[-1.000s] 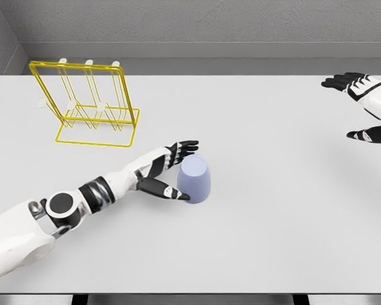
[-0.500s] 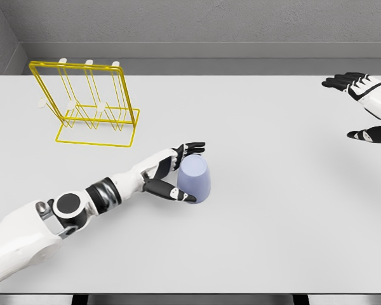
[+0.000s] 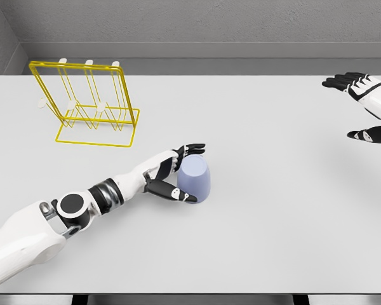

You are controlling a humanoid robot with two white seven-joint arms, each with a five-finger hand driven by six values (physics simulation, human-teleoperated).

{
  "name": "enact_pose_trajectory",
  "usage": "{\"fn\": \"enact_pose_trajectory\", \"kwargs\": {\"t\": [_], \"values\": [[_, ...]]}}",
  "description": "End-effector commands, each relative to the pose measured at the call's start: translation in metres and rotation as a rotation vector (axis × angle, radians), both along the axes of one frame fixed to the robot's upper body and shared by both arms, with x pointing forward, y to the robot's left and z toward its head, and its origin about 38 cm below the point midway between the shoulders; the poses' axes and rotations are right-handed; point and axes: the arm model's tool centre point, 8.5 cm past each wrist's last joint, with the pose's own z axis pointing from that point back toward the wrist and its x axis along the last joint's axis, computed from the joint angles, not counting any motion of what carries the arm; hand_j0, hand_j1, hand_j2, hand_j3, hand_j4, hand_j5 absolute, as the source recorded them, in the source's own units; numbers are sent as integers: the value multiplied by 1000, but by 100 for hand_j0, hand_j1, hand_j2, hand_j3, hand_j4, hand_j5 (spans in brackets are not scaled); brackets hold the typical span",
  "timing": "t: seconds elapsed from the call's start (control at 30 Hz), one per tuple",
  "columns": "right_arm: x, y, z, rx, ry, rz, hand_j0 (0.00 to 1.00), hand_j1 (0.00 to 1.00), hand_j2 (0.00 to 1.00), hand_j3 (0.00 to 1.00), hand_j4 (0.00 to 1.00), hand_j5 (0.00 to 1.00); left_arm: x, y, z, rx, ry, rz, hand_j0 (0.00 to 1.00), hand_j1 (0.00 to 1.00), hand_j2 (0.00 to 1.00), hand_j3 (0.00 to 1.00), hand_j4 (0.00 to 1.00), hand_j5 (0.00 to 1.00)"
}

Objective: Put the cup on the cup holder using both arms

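Observation:
A pale blue cup stands upside down near the middle of the white table. My left hand wraps its left side: the fingers curl over the back edge and the thumb presses the front base. The yellow wire cup holder stands at the back left, well away from the cup. My right hand hovers at the far right edge with fingers spread, holding nothing.
A grey wall runs behind the table's far edge. The holder's white pegs stick up from its top rail.
My left hand has closed in from beside the cup until its fingers and thumb clasp it. The cup has stayed in place. The right hand has not moved.

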Motion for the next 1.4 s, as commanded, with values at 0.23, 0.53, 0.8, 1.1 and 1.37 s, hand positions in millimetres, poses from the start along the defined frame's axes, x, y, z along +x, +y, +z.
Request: {"fn": "enact_pose_trajectory", "kwargs": {"t": [0.23,0.53,0.8,1.1,1.37], "values": [[0,0,1,7,0,-1,100,100,100,100,100,100,0,-3,1,-13,0,0,61,61,61,61,61,61],[0,0,1,7,0,-1,100,100,100,100,100,100,2,-2,5,-26,-8,11,60,60,60,60,60,60],[0,0,1,7,0,-1,100,100,100,100,100,100,6,2,36,-77,-67,15,60,60,60,60,60,60],[0,0,1,8,0,0,100,100,100,100,100,100,7,43,63,-28,-137,44,61,61,61,61,61,61],[0,0,1,8,0,0,100,100,100,100,100,100,15,76,88,-23,-183,84,61,61,61,61,61,61]]}}
